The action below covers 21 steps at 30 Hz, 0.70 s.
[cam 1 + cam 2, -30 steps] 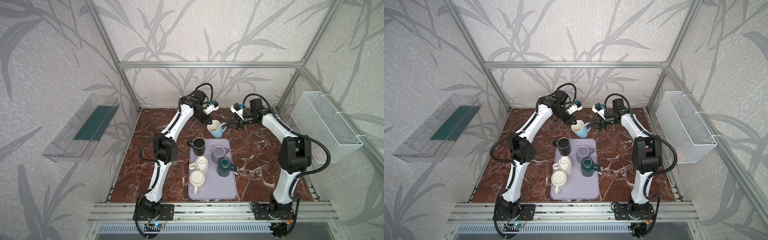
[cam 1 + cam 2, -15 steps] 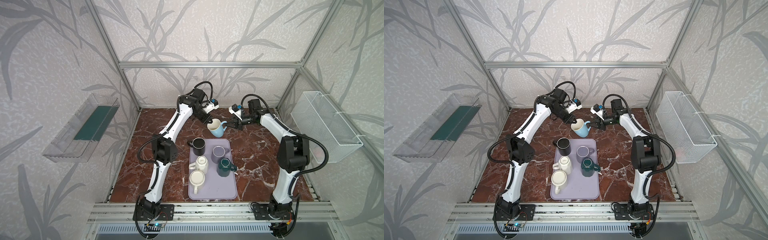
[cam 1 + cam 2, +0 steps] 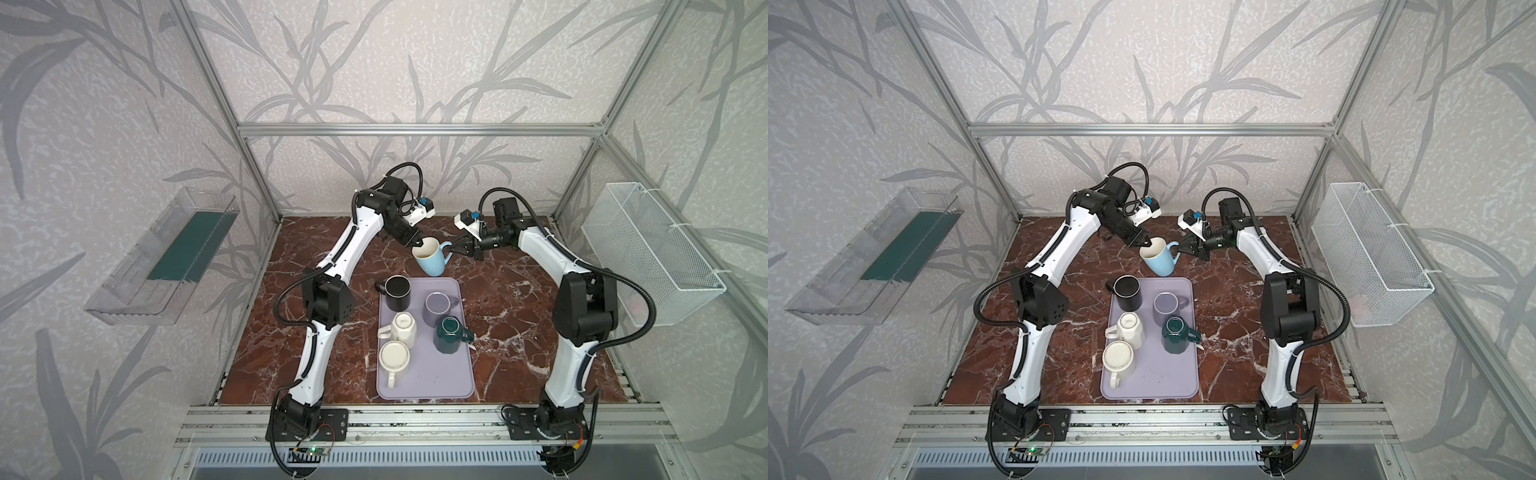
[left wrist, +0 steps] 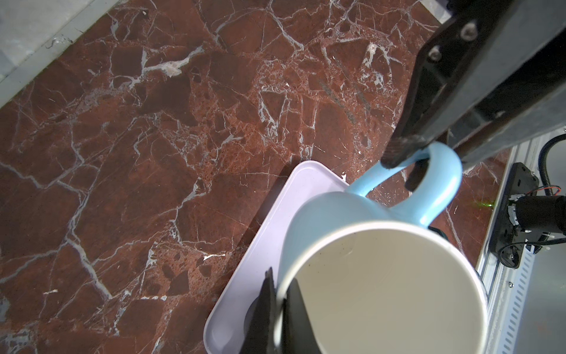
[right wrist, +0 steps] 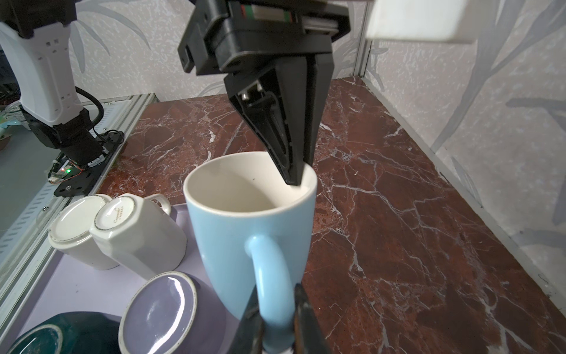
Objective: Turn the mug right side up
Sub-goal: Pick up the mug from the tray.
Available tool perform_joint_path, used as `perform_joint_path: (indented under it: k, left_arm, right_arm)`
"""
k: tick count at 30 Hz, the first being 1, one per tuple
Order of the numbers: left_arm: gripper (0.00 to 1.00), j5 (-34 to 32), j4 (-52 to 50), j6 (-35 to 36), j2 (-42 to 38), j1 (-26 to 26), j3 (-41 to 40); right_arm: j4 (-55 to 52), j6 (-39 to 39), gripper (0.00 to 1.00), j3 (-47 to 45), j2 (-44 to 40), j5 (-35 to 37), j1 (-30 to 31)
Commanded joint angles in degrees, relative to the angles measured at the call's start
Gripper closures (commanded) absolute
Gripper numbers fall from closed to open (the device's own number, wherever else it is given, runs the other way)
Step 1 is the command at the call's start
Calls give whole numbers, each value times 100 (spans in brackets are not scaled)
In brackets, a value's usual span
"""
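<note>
Overhead, in both top views, a light blue mug (image 3: 430, 262) (image 3: 1158, 262) hangs mouth up over the red marble tabletop (image 3: 519, 299), just behind the far edge of a lilac tray (image 3: 449, 374). The left gripper (image 3: 415, 243) is pinched on the mug's rim. The right gripper (image 3: 455, 248) is closed on its handle (image 3: 445, 248) on the opposite side. The mug's base is clear of the tabletop. Five other mugs sit on the tray: a black mug (image 3: 397, 293), a lilac mug (image 3: 438, 307), a dark green mug (image 3: 448, 334) and two white mugs (image 3: 403, 330).

Seen from the left wrist, the left gripper (image 4: 280, 285) straddles the cream rim, one finger inside and one outside, clamped tight. The right gripper (image 4: 404, 168) squeezes the handle loop. A tray corner (image 4: 291, 190) lies beneath the mug.

Seen from the right wrist, the right gripper (image 5: 275, 294) grips both sides of the handle, while the left gripper (image 5: 295, 180) comes down onto the far rim. Beside the mug (image 5: 245, 230), the white, lilac and dark green mugs rest bottom up.
</note>
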Motion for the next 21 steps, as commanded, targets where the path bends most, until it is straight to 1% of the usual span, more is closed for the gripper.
perform_joint_path:
  k: [1, 4, 7, 13, 16, 21]
  left_arm:
    - [94, -154, 495, -171, -196, -17, 85]
    - [85, -196, 683, -369, -177, 10, 90]
    - [82, -207, 838, -537, -165, 50, 94]
    - [81, -294, 1059, -769, -90, 104, 85]
    - [82, -343, 1096, -838, -56, 132, 80]
    - [83, -743, 1122, -1012, -92, 152, 77]
  right_arm:
    - [714, 795, 100, -569, -490, -104, 90]
    - [1556, 1342, 100, -1075, -753, -55, 90]
    - [2105, 1709, 100, -1410, -889, 68, 90]
    - [3126, 2413, 100, -1951, -995, 387, 90]
    - [3293, 2558, 100, -2050, -969, 553, 90]
    - [3841, 3055, 100, -2167, -859, 1077, 90]
